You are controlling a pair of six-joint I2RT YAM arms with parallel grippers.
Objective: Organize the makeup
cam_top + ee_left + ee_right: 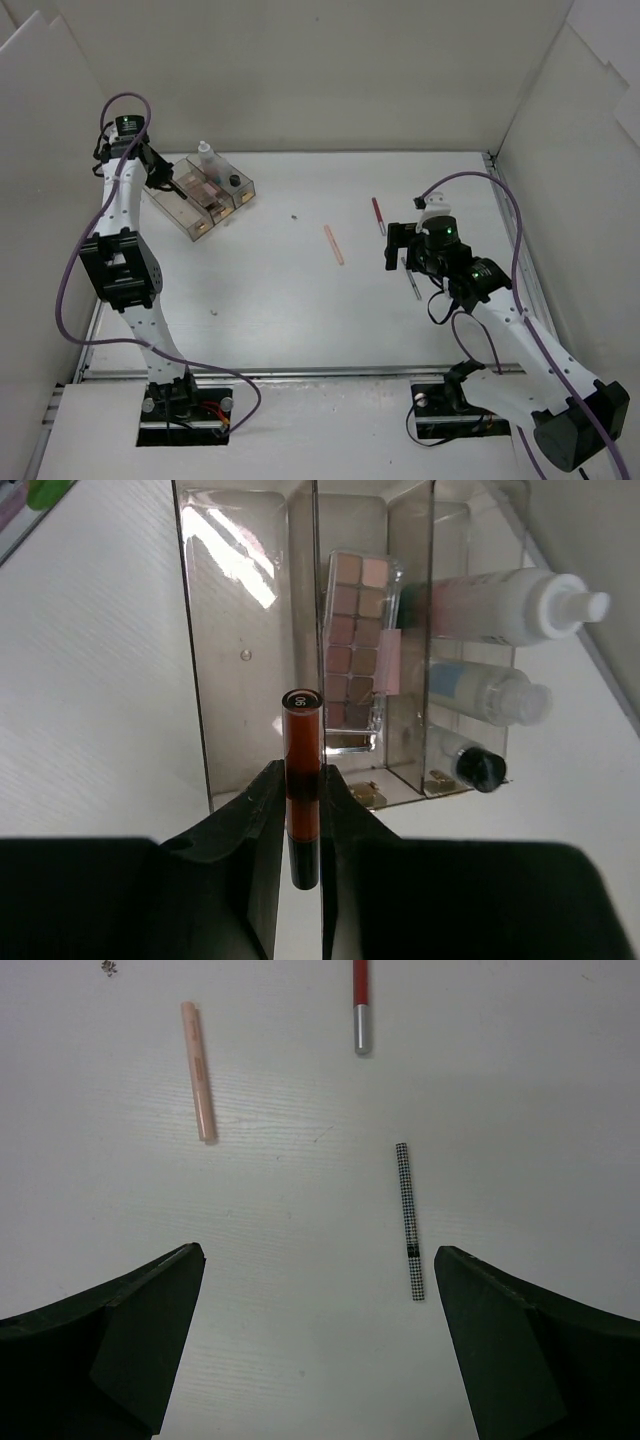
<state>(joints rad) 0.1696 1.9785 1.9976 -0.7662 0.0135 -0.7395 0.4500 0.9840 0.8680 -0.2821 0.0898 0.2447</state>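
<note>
1. Gripping a tube (301, 740) upright, held the left gripper (303, 790) clamped on its sides, over the box's left compartment.
2. Noted the tube's look: glossy red-brown body, black lower part, round black top end.
3. Read two white digits on that end, "06" or "90"; could not tell which.
4. Found a palette (355, 640) of brown, tan and pink squares in the box's middle compartment, with a pad (389, 660), pale pink, at its right edge.
5. Found in the right compartment a pink-banded bottle (500, 605), a blue-banded bottle (480, 690) and a small bottle (478, 767) with a black cap; made out no writing on them.
6. Held the right gripper (315, 1290) with fingers wide apart and nothing between them, above the table (300, 1160).
7. Saw below it a pink pencil (198, 1070), a red pencil (361, 990) with a silver end and a grey pencil (409, 1220), finely checked, all lying apart.
</note>
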